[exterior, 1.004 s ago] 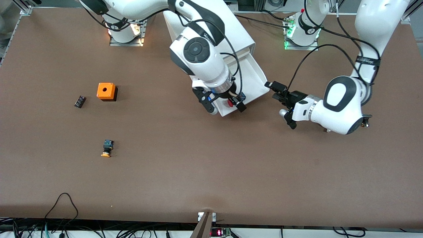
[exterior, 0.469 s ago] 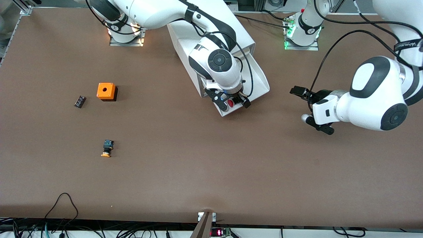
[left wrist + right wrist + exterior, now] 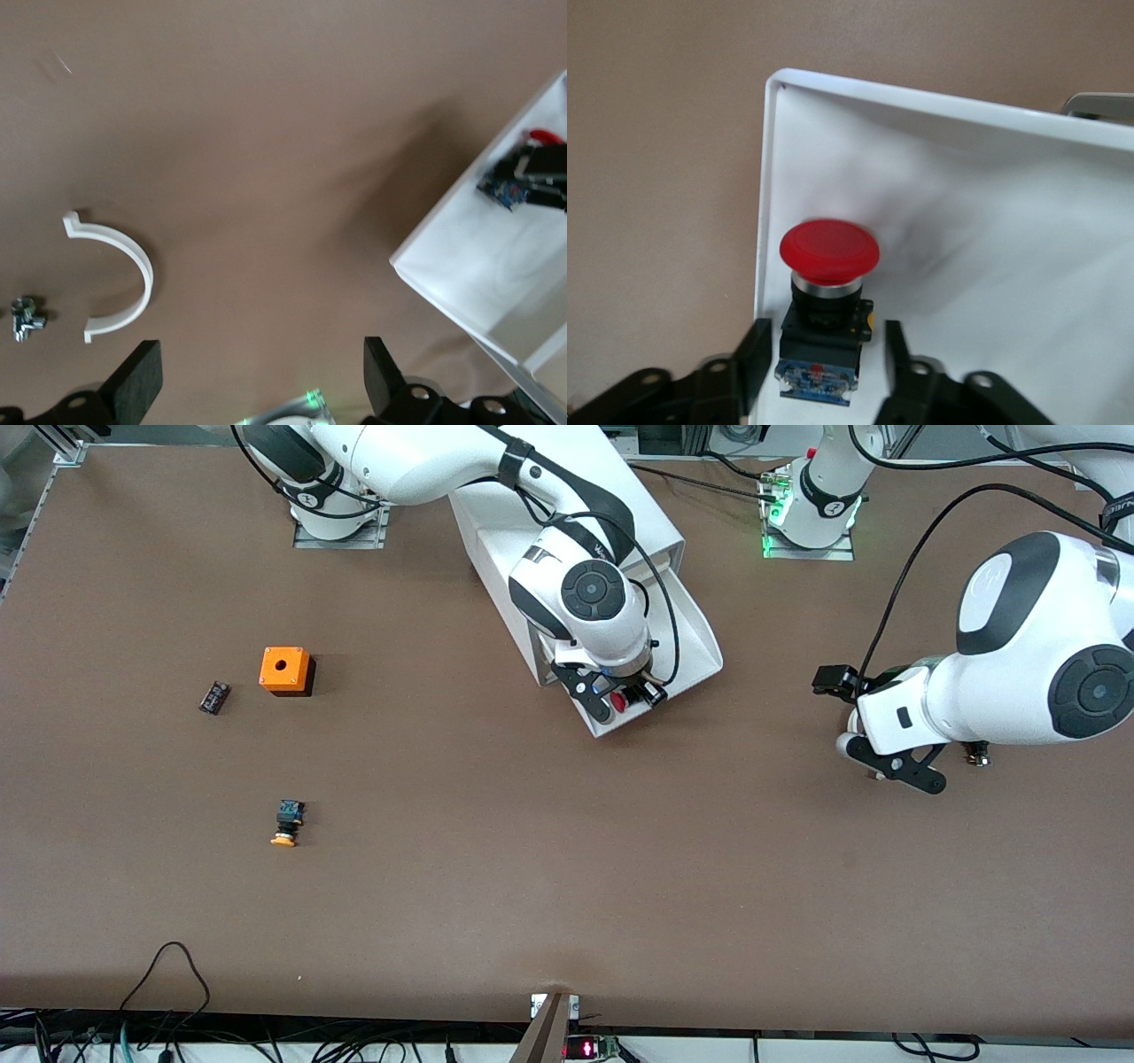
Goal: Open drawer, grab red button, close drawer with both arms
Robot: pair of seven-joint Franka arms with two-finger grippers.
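Front view: orange box (image 3: 285,670) (holed) well apart from drawer (image 3: 691,633).

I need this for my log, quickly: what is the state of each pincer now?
Left pincer: open, empty, over bare table at the left arm's end.
Right pincer: open in the drawer, fingers astride the button, not yet closed.
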